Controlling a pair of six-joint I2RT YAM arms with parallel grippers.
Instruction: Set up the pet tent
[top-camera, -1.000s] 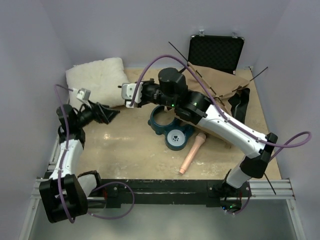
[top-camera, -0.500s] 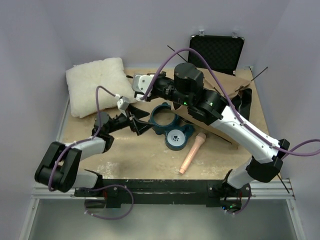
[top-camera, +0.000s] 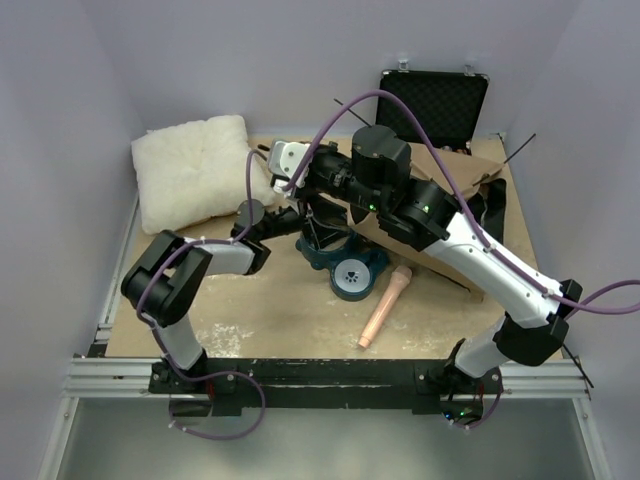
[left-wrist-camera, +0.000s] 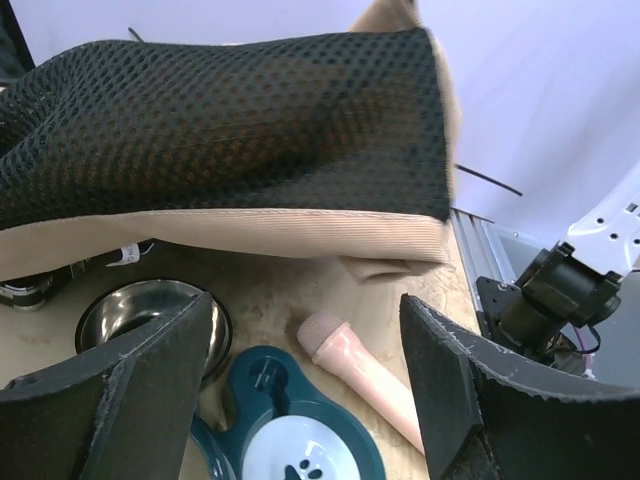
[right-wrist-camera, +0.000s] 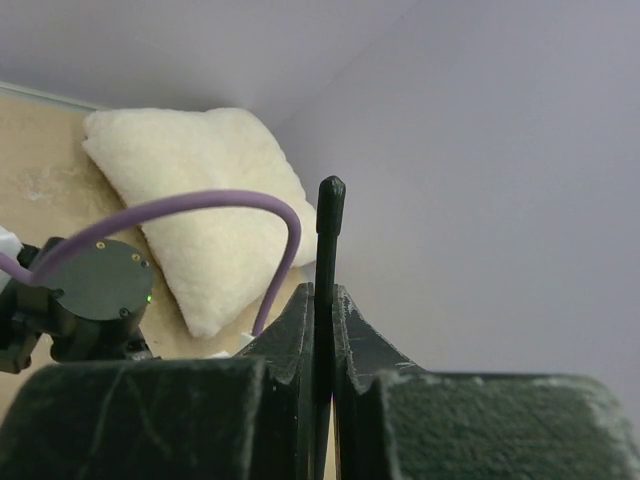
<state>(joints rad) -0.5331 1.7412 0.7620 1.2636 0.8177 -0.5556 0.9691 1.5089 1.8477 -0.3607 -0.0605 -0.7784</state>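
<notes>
Two arms work at the pet tent (top-camera: 475, 165), which lies slumped and unraised at the back right of the bench (top-camera: 260, 310), just in front of the black case (top-camera: 432, 98) and partly under the right arm.

- R side: right jaws are clamped shut on one thin dark pole (right-wrist-camera: 329, 235), its capped tip standing just above them. Judged a hold that props the pole end off the bench while the fabric is worked.
- L side: left jaws are spread wide with nothing between them, well above the teal feeder (top-camera: 347, 268). They face the tent's black mesh panel (left-wrist-camera: 230, 120) and tan hem (left-wrist-camera: 300, 235). Judged a lined-up reach for that hem.
- Clutter: steel bowl (left-wrist-camera: 150, 318) and pink cylinder (left-wrist-camera: 365, 370) lie near the hem. White pillow (top-camera: 190, 178) is well apart, at back left.
</notes>
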